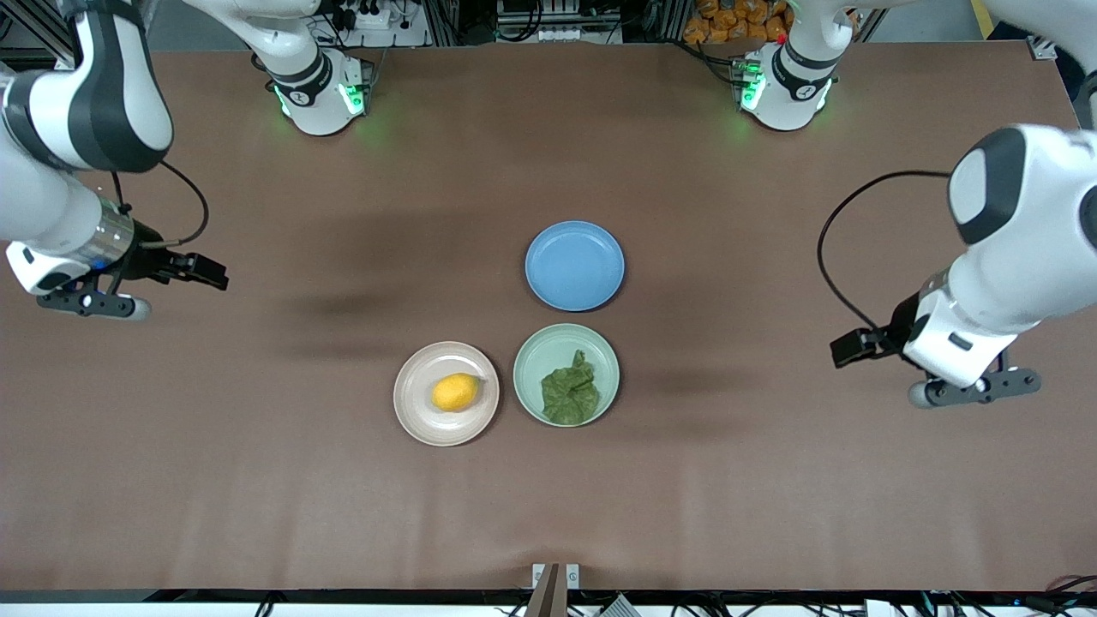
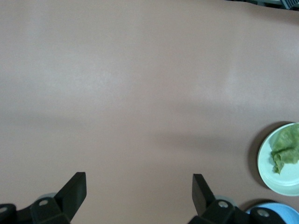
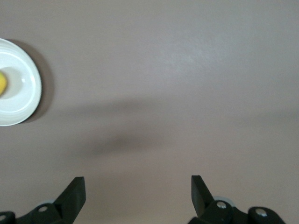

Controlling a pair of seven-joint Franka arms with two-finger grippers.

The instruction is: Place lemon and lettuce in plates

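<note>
The yellow lemon (image 1: 455, 392) lies in the pale pink-beige plate (image 1: 418, 413). Beside it, toward the left arm's end, the dark-green lettuce (image 1: 570, 392) lies in the mint green plate (image 1: 533, 360). My right gripper (image 1: 206, 271) hangs open and empty over bare table at the right arm's end, well apart from the plates. My left gripper (image 1: 847, 348) hangs open and empty over bare table at the left arm's end. In the left wrist view the open gripper (image 2: 139, 183) shows with the lettuce (image 2: 286, 148) at the edge. The right wrist view shows the open gripper (image 3: 138, 183) and the pink-beige plate (image 3: 23, 102).
An empty blue plate (image 1: 574, 265) sits just farther from the front camera than the mint green plate. The brown table (image 1: 343, 497) stretches wide around the three plates. Both arm bases stand along the table's edge farthest from the front camera.
</note>
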